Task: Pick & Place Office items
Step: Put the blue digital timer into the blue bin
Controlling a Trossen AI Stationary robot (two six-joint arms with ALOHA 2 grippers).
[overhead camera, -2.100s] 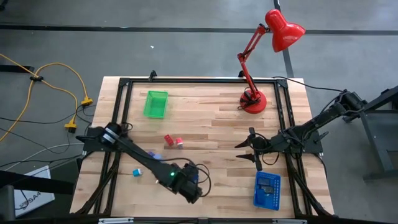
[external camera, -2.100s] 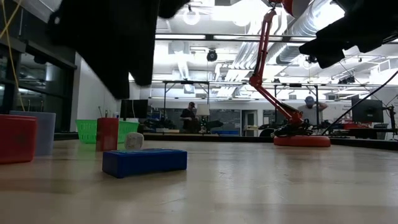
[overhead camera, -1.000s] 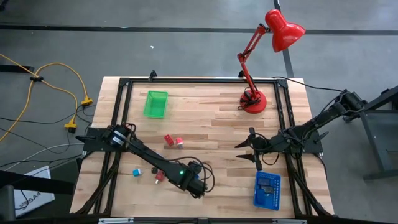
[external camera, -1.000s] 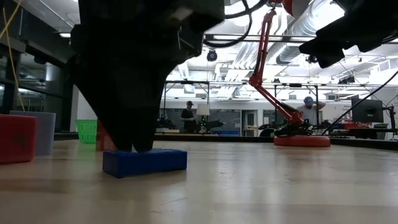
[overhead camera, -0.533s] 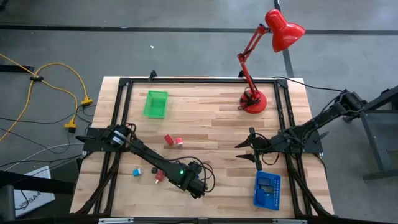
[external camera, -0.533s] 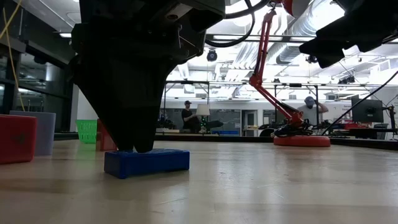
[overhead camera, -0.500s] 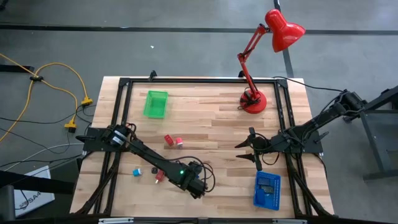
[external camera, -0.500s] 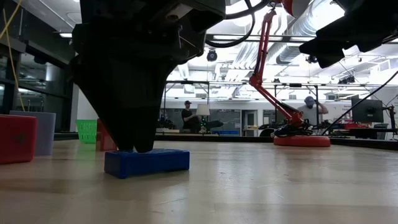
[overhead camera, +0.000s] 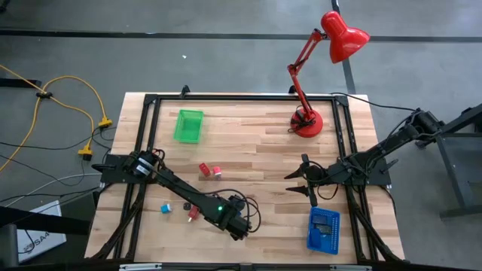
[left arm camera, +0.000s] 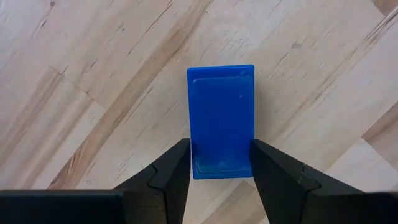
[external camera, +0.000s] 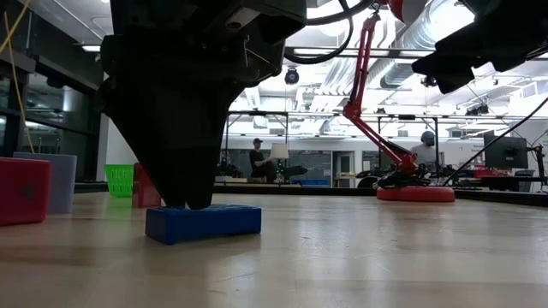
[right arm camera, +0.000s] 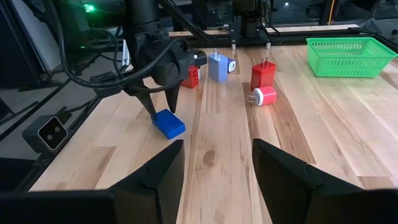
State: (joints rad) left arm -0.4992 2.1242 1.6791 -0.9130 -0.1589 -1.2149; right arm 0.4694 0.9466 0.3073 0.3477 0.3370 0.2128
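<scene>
The bench (overhead camera: 256, 162) is carrying a blue block (left arm camera: 221, 121) that is lying flat between the left gripper (left arm camera: 219, 163)'s jaws, which are straddling its near end, open and apparently not yet clamping. The right gripper (overhead camera: 298, 181) is waiting with jaws spread, well apart from it.

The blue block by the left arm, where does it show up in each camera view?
High view: hidden under the left end effector.
Low view: blue block at lower left.
Left wrist view: centre, between the fingers.
Right wrist view: left of centre.
Shared landmark: the left end effector poised around it.
</scene>
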